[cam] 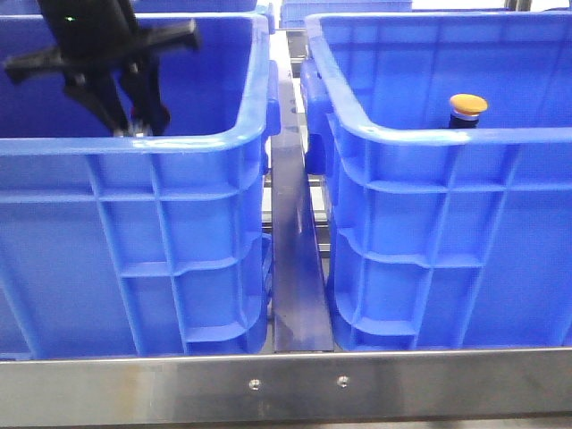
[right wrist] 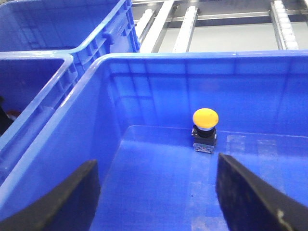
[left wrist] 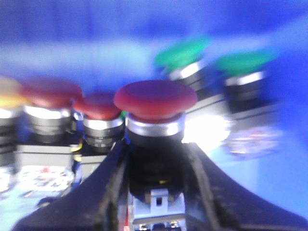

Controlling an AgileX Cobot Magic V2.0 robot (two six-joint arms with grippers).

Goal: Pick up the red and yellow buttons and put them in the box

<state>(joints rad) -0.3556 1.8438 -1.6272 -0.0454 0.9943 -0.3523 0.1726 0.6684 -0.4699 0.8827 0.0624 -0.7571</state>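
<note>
My left gripper (cam: 134, 125) reaches down into the left blue crate (cam: 170, 145). In the left wrist view it (left wrist: 156, 150) is shut on the black body of a red button (left wrist: 155, 98) with a dark red cap and silver collar. The yellow button (cam: 467, 107) stands upright on the floor of the right blue box (cam: 447, 136), near its back wall. The right wrist view shows this yellow button (right wrist: 205, 118) ahead of my right gripper (right wrist: 156, 162), which is open, empty and above the box floor (right wrist: 159, 178). The right gripper is out of the front view.
Beside the held button in the left crate stand more red buttons (left wrist: 50, 92), two green ones (left wrist: 185, 50) and a yellow one (left wrist: 7, 95). A dark metal divider (cam: 295, 250) runs between the crates. A steel rail (cam: 286, 384) lies along the front. More crates sit behind (right wrist: 57, 24).
</note>
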